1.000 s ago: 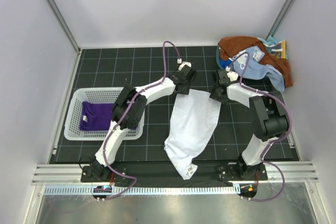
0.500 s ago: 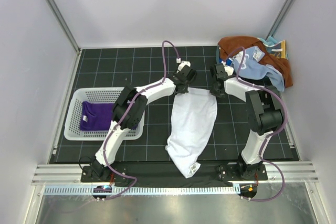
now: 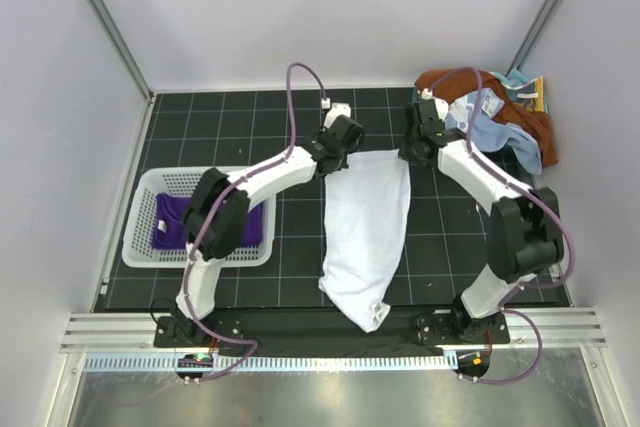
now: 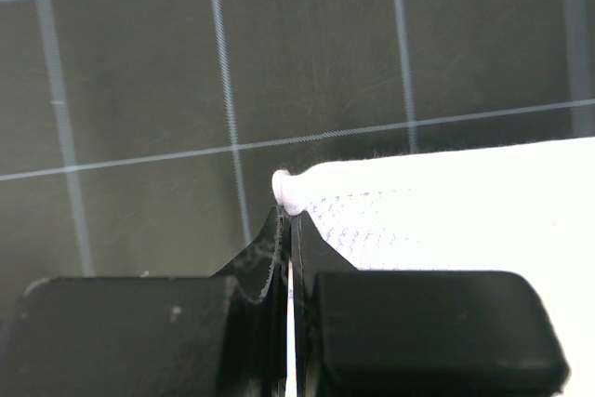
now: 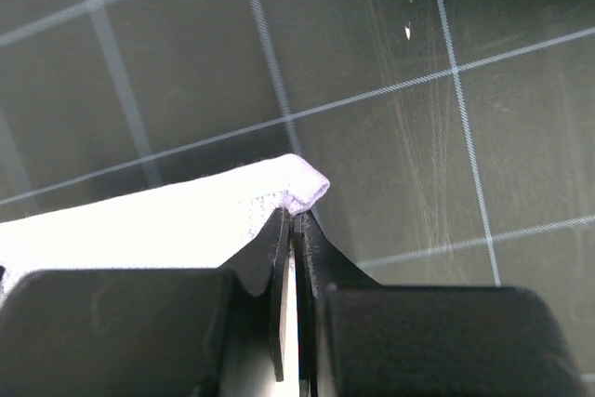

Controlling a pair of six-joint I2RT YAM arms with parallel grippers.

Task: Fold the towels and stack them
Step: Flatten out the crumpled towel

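Observation:
A white towel lies stretched lengthwise on the black gridded mat, its far edge pulled straight between both arms. My left gripper is shut on the towel's far left corner. The far right corner is pinched in my right gripper, which is also shut. A dark purple towel rests in the white basket at the left. Rust-brown and light blue towels are piled at the far right corner.
White walls and metal posts enclose the mat on three sides. The arm bases stand on the rail at the near edge, close to the towel's near tip with its label.
Both grippers have closed on the white towel's far corners and moved away from the bases, pulling the cloth straighter and further up the mat.

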